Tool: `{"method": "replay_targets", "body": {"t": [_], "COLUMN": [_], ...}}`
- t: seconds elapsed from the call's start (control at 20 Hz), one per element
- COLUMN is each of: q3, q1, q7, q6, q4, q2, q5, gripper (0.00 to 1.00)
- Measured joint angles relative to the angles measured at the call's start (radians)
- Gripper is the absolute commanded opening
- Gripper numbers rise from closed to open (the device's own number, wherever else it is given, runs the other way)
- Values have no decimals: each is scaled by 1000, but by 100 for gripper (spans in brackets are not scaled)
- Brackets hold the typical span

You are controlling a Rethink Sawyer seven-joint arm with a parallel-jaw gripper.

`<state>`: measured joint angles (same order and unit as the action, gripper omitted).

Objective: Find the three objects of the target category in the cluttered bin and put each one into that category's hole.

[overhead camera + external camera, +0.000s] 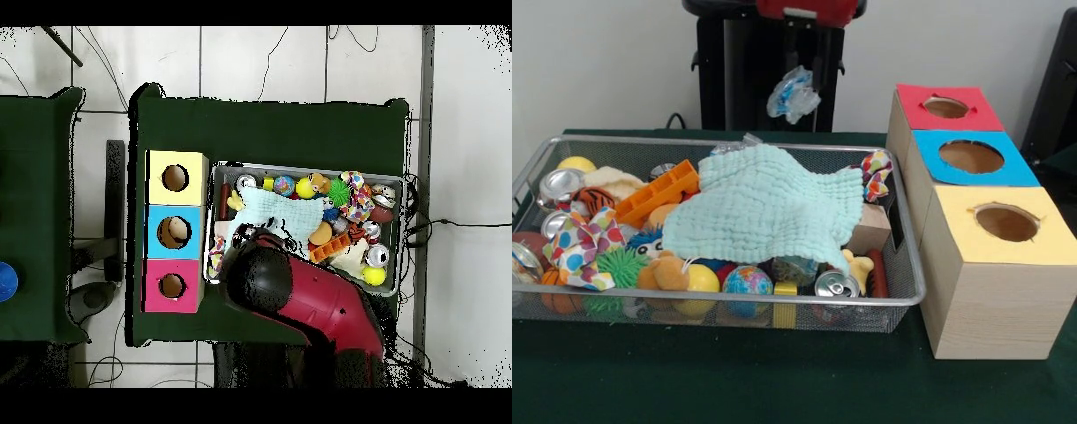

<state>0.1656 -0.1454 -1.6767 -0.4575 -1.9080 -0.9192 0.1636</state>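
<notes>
My gripper (pixel 796 69) hangs from the red and black arm at the top of the front view. It is shut on a wrinkly clear plastic film bundle (pixel 793 94), held in the air above the bin. The silver wire mesh bin (pixel 777 303) is full of clutter; it also shows in the overhead view (pixel 300 166). The hole (pixel 945 107) in the red-topped box lies to the right of the bundle, and shows in the overhead view (pixel 172 286). A clear shiny scrap (pixel 743 142) peeks up at the bin's far rim. In the overhead view the arm (pixel 265 280) hides the gripper.
A large mint cloth (pixel 768 208) covers the bin's middle. Polka-dot cloths (pixel 578 247), drink cans (pixel 836 284), balls and toys lie around it. The blue-topped box (pixel 971 156) and the yellow-topped box (pixel 1006 223) stand in front of the red one.
</notes>
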Motion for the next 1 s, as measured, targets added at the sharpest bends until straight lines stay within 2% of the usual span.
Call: {"method": "replay_targets", "body": {"t": [0.1,0.2,0.6,1.0], "q3": [21,28,90,103], "q1": [46,60,190,230], "q7": [-15,-22,-140,-209], "q6": [-30,-39,-74,-74], "q4": [28,37,132,175], "q2": [0,0,26,84], "q5": [6,8,36,65], "gripper": [0,0,0,0]}}
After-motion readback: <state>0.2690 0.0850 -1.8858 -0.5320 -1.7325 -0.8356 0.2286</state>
